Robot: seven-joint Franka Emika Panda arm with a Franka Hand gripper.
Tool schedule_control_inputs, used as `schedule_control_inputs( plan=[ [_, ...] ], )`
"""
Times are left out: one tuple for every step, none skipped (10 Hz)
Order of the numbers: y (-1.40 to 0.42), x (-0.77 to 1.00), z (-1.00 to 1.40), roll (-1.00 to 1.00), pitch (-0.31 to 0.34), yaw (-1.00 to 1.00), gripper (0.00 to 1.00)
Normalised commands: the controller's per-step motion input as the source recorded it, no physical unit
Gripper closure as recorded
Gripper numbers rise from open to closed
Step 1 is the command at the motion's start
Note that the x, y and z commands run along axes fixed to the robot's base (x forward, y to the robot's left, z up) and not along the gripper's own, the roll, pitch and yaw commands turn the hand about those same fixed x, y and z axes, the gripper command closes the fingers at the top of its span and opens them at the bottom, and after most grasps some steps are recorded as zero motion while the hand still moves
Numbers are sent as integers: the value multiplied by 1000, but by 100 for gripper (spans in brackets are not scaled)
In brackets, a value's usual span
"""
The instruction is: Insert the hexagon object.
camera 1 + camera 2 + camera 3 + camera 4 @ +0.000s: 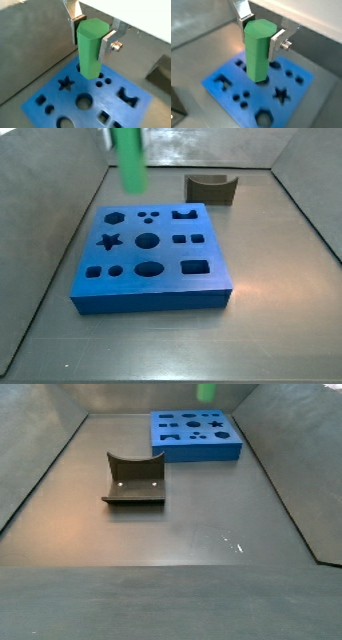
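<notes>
The tool point(91, 31) is closed on the upper part of the hexagon object point(89, 47), its flat silver fingers point(109, 40) pressing against opposite faces of the green peg, which hangs upright with its lower end free. In both wrist views the peg sits over the blue block point(244, 97), and its tip seems to hover close to one of the holes near the block's edge, though the second wrist view shows the hexagonal hole open and clear of the peg, so the tip has not entered it yet. In a side view the peg point(130, 158) shows as a green bar above the far left corner of the blue block point(154, 298), its lower end apart from the block's top face, so I judge that it is still in the air. The tool is cut off above the frame there. The dark curved holder point(134, 479) rests on the surface point(187, 534) well apart from the block, and it plays no part just now. As I read it, picking up and carrying over are done. What is left is to line the peg's six sides up with the matching hole, lower it straight in, and let go.
</notes>
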Motion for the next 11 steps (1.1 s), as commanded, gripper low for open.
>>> schedule_control_inputs(
  plan=[
    [257, -714, -920, -146, -59, -597, 100],
    [254, -717, -923, -144, -59, -591, 100],
    [214, -720, -914, -124, -73, -594, 100],
    [200, -540, -563, -89, -51, -606, 100],
    [346, -223, -326, -104, 0, -491, 100],
    [306, -20, -180, -64, 0, -320, 100],
    [263, 0, -134, -81, 0, -203, 100],
    [203, 177, -206, -91, 11, -171, 100],
    [0, 303, -220, -109, 4, -203, 100],
    [-97, 369, -200, -114, 0, -277, 100],
    [-217, 331, -194, -104, 0, -326, 100]
  ],
)
